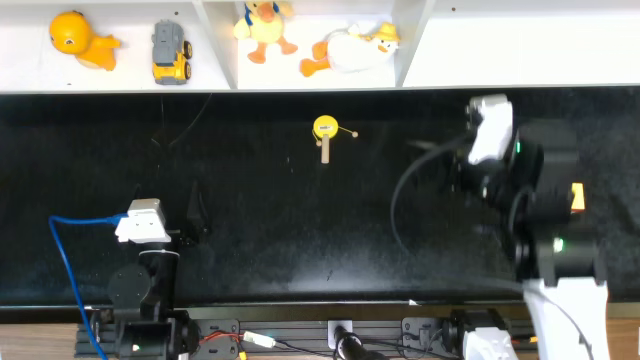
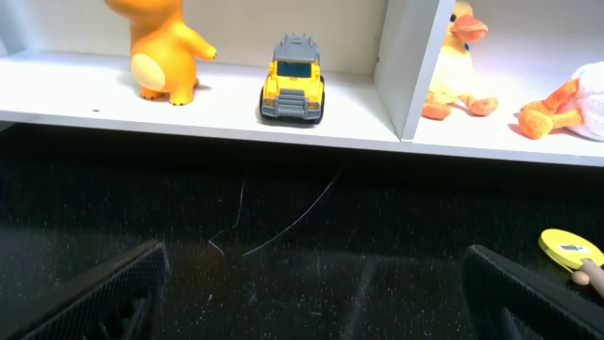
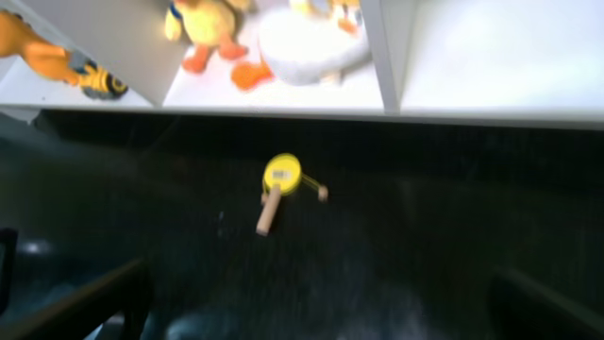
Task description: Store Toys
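Black surface (image 1: 300,240) with a white shelf (image 1: 320,80) along its far edge; dividers split the shelf into compartments.

Drum toy (image 1: 325,135): yellow round head on a short wooden handle. It lies flat on the surface, near the far edge and about midway along it, just in front of the shelf's middle compartment and not touching the shelf. The handle points toward the near edge.

Right gripper (image 3: 321,272): fingers apart, nothing between them. It sits over the right half of the surface, facing the shelf. The drum toy (image 3: 280,181) lies ahead of it, well apart, with bare surface between the fingertips and the toy. No contact.

Left gripper (image 2: 313,250): fingers apart, holding nothing. It sits low over the left part of the surface, toward the near edge. The drum toy (image 2: 571,250) is well off to its right, nearer the far edge, well apart from both fingers.

On the shelf:
- left compartment: an orange dinosaur-like figure, standing upright, and a yellow truck (image 1: 171,52) beside it, its front facing the surface;
- middle compartment: a yellow plush duck (image 1: 265,28), sitting upright, and a white plush duck (image 1: 355,48) lying on its side next to it, orange feet toward the yellow one.
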`<state>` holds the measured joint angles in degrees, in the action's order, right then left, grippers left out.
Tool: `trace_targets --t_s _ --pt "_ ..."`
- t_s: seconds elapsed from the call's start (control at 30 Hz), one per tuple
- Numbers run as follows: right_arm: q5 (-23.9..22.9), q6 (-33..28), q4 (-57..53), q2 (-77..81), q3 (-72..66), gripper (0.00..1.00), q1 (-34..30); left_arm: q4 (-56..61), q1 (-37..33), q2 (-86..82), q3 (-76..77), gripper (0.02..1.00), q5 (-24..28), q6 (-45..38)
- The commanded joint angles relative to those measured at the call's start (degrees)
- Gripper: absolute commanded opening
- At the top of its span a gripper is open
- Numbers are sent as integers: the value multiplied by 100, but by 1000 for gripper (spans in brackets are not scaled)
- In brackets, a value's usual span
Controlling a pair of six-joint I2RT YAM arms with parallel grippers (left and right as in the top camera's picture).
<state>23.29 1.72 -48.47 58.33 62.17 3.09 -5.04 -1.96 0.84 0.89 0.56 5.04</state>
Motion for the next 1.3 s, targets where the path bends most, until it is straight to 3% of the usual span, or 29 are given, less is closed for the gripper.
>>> trace_targets --t_s 0.03,0.3,0.43,0.6,0.67,0.73,0.8,0.97,1.3 --pt "-238 -452 -188 745 881 996 503 26 42 -68 -44 998 -70 83" --pt "-999 -295 -186 1875 1211 998 2028 26 42 -68 -44 996 -70 83" --pt "-726 -297 -179 2361 1209 996 2398 26 42 -68 -44 998 -70 83" --pt "70 -297 -4 2870 1209 998 2468 26 42 -68 -44 996 -70 83" --pt "146 -291 146 3058 1209 996 2465 26 42 -68 -44 998 -70 83" --pt "-92 72 282 3241 1209 996 2468 26 42 -68 -44 998 -70 83" --pt "-625 621 417 3445 1209 1000 2481 26 42 -68 -44 998 -70 83" --pt "-1517 1314 817 3810 1217 972 2774 26 42 -68 -44 998 -70 83" --pt "-2747 2415 986 4336 1349 906 3364 26 42 -68 -44 998 -70 83"
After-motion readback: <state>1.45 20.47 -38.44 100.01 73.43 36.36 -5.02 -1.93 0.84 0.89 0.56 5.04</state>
